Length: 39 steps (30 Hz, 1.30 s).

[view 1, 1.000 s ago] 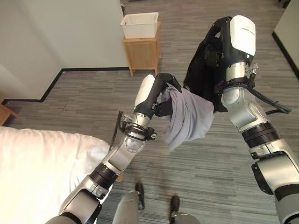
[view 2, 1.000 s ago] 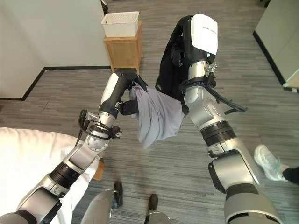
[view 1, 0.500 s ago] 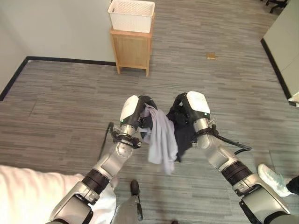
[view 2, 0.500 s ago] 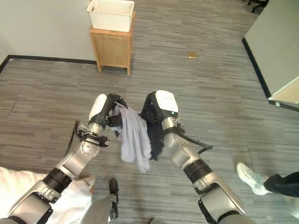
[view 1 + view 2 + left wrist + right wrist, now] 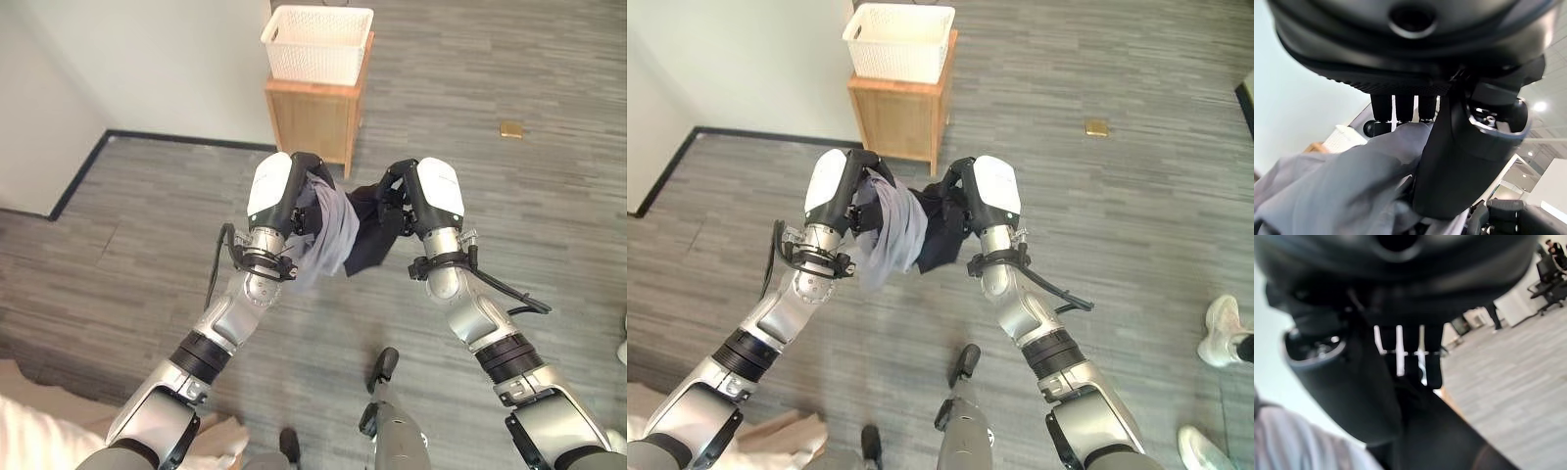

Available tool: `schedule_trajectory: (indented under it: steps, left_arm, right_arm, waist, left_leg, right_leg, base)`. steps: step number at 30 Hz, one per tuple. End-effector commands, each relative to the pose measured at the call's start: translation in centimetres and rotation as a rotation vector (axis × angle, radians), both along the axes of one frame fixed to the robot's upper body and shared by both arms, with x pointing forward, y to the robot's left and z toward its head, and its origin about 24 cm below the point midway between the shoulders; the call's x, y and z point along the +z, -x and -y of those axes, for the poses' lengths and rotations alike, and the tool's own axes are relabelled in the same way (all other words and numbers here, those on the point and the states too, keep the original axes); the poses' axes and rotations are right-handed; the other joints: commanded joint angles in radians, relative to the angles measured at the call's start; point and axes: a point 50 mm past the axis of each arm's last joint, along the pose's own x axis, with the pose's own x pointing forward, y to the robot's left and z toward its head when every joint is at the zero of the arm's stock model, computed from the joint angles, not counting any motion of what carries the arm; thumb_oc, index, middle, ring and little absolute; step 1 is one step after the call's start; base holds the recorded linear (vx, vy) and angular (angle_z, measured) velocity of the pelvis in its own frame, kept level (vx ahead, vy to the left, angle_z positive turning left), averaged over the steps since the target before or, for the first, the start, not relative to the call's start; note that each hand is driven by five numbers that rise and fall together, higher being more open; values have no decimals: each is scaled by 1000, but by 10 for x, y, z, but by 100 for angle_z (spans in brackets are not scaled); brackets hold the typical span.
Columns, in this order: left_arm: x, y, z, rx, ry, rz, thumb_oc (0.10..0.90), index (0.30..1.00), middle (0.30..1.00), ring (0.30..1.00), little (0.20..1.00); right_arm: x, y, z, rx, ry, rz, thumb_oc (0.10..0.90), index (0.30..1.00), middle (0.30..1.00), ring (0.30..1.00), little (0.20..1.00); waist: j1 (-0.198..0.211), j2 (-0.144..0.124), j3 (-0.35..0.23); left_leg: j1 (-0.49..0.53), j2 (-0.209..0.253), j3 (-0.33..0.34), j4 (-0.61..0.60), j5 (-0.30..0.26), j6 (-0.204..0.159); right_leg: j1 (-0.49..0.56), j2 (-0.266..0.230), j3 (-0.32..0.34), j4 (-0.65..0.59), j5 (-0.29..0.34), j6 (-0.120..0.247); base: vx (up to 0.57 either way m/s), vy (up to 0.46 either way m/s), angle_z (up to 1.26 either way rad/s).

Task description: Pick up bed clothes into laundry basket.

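Grey cloth hangs from our left hand, fingers curled round it; our right hand clutches the black garment. Both are raised higher than before, nearer the white basket on its wooden stand.

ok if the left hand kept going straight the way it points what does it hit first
Probably the wooden stand under the white basket. The left hand, shut on grey cloth, points toward it, though depth is unclear.
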Motion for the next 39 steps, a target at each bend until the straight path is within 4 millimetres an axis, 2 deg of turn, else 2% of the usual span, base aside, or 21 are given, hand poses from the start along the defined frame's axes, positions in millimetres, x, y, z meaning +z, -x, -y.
schedule_trajectory:
  steps: [1, 2, 4, 5, 6, 7, 10, 11, 14, 15, 16, 17, 19, 24, 27, 28, 30, 32, 34, 36, 39]
  left_arm:
    - [58, 21, 34, -193, 51, 307, 400, 300, 300, 300, 300]
    - [58, 21, 34, -193, 51, 307, 400, 300, 300, 300, 300]
    - [47, 21, 43, -218, 82, 258, 400, 300, 300, 300, 300]
    - [44, 20, 43, -216, 92, 238, 400, 300, 300, 300, 300]
    - [45, 20, 44, -218, 92, 239, 400, 300, 300, 300, 300]
    - [42, 19, 43, -210, 110, 219, 400, 300, 300, 300, 300]
    - [41, 20, 42, -204, 126, 209, 400, 300, 300, 300, 300]
    - [36, 20, 38, -191, 138, 197, 400, 300, 300, 300, 300]
    - [33, 20, 34, -174, 145, 185, 400, 300, 300, 300, 300]
    - [20, 23, 22, -131, 152, 155, 400, 300, 300, 300, 300]
    - [20, 23, 21, -131, 152, 154, 400, 300, 300, 300, 300]
    - [16, 23, 17, -110, 143, 145, 400, 300, 300, 300, 300]
    - [10, 22, 14, -79, 141, 120, 400, 300, 300, 300, 300]
    - [-3, 25, 2, -35, 81, 81, 400, 300, 300, 300, 300]
    - [3, 22, -4, -8, 30, 112, 400, 300, 300, 300, 300]
    - [3, 22, -5, -6, 29, 114, 400, 300, 300, 300, 300]
    - [16, 16, -8, 15, -14, 169, 400, 300, 300, 300, 300]
    - [28, 12, -8, 25, -25, 215, 400, 300, 300, 300, 300]
    - [39, 10, -5, 18, -30, 254, 400, 300, 300, 300, 300]
    - [45, 11, -4, 12, -27, 272, 400, 300, 300, 300, 300]
    - [43, 12, -4, 13, -29, 267, 400, 300, 300, 300, 300]
  right_arm:
    - [52, 8, -5, 9, -7, 283, 400, 300, 300, 300, 300]
    - [51, 8, -5, 9, -7, 283, 400, 300, 300, 300, 300]
    - [36, 11, -5, 26, 29, 237, 400, 300, 300, 300, 300]
    - [36, 11, -3, 28, 27, 233, 400, 300, 300, 300, 300]
    - [36, 12, -3, 27, 26, 234, 400, 300, 300, 300, 300]
    - [43, 12, -2, 36, -12, 259, 400, 300, 300, 300, 300]
    - [41, 12, -4, 49, -15, 245, 400, 300, 300, 300, 300]
    - [40, 11, -9, 74, -7, 230, 400, 300, 300, 300, 300]
    - [37, 11, -13, 93, 1, 214, 400, 300, 300, 300, 300]
    - [31, 11, -17, 120, 18, 193, 400, 300, 300, 300, 300]
    - [31, 11, -18, 120, 18, 192, 400, 300, 300, 300, 300]
    - [29, 11, -14, 103, 17, 189, 400, 300, 300, 300, 300]
    - [27, 11, -15, 103, 6, 188, 400, 300, 300, 300, 300]
    - [18, 16, -26, 118, 43, 173, 400, 300, 300, 300, 300]
    - [16, 15, -43, 157, 32, 171, 400, 300, 300, 300, 300]
    - [16, 15, -44, 158, 31, 173, 400, 300, 300, 300, 300]
    - [25, 10, -55, 183, 28, 186, 400, 300, 300, 300, 300]
    - [29, 8, -58, 189, 35, 191, 400, 300, 300, 300, 300]
    - [32, 5, -57, 187, 40, 188, 400, 300, 300, 300, 300]
    - [32, 5, -54, 182, 31, 185, 400, 300, 300, 300, 300]
    - [28, 5, -46, 158, 20, 173, 400, 300, 300, 300, 300]
  waist:
    - [-74, -2, -102]
    - [-75, -1, -102]
    - [-93, 32, -105]
    - [-88, 34, -100]
    - [-93, 32, -102]
    - [-70, 20, -88]
    - [-39, -17, -73]
    - [-9, -11, -67]
    - [13, -14, -70]
    - [57, 15, -81]
    - [57, 12, -81]
    - [69, 16, -77]
    - [81, 14, -63]
    - [101, 10, -96]
    - [136, -61, -126]
    - [139, -62, -126]
    - [131, -73, -115]
    - [120, -64, -105]
    - [113, -64, -95]
    - [91, -59, -91]
    - [63, -56, -102]
  left_leg:
    - [67, -56, 18, 64, -182, 39]
    - [66, -54, 16, 69, -185, 39]
    - [-2, 19, 7, 392, -28, -34]
    - [-55, 47, 7, 543, 58, -58]
    - [-73, 50, -1, 564, 56, -60]
    - [-163, 68, 2, 774, 134, -82]
    - [-291, 98, 39, 864, 78, -51]
    - [-367, 106, 57, 784, 27, -37]
    - [-385, 69, 74, 683, 19, -16]
    - [-414, 52, 55, 287, 91, 0]
    - [-404, 46, 58, 268, 101, 0]
    - [-419, 94, 84, 107, 202, -25]
    - [-454, 125, 89, 15, 240, -39]
    - [-416, 153, 126, 6, 278, -46]
    - [-375, 117, 175, 21, 247, 23]
    - [-375, 117, 180, 19, 250, 26]
    - [-302, 94, 206, 11, 190, 66]
    - [-247, 100, 228, 6, 152, 79]
    - [-211, 85, 228, 6, 118, 74]
    - [-185, 71, 216, 6, 91, 72]
    - [-154, 46, 198, 6, 50, 61]
  right_leg:
    - [25, -4, 58, -76, -35, 34]
    - [27, -4, 56, -76, -35, 34]
    - [124, 48, 70, -74, -59, -22]
    - [167, 66, 71, -75, -89, -48]
    - [163, 65, 65, -76, -86, -53]
    - [236, 88, 65, -76, -145, -88]
    - [292, 76, 77, -76, -188, -110]
    - [336, 82, 96, -76, -224, -110]
    - [343, 73, 123, -76, -227, -98]
    - [402, 93, 140, -76, -263, -81]
    - [403, 90, 141, -76, -263, -81]
    - [445, 92, 133, -76, -284, -81]
    - [494, 93, 129, -76, -305, -80]
    - [586, 114, 171, -76, -352, -69]
    - [592, 73, 190, 54, -347, -33]
    - [585, 71, 194, 61, -349, -32]
    - [450, -26, 151, 347, -202, 56]
    - [360, -86, 102, 458, -142, 81]
    - [324, -98, 54, 418, -200, 44]
    - [305, -57, 24, 321, -252, 11]
    - [270, 5, 11, 113, -219, -9]
  base:
    - [373, -146, 24]
    - [719, -347, 39]
    - [595, -395, 13]
    - [308, -285, -17]
    - [488, -411, -36]
    - [285, -275, -40]
    - [565, -272, -37]
    - [278, 47, -40]
    - [424, 126, -73]
    - [516, 181, -69]
    - [797, 255, -58]
    - [444, 138, -50]
    - [557, 176, -51]
    - [456, 136, -7]
    - [510, 130, -32]
    - [367, 193, -27]
    - [364, 253, -20]
    - [251, 200, -20]
    - [278, 149, 9]
    - [285, 90, 42]
    - [277, 31, 56]
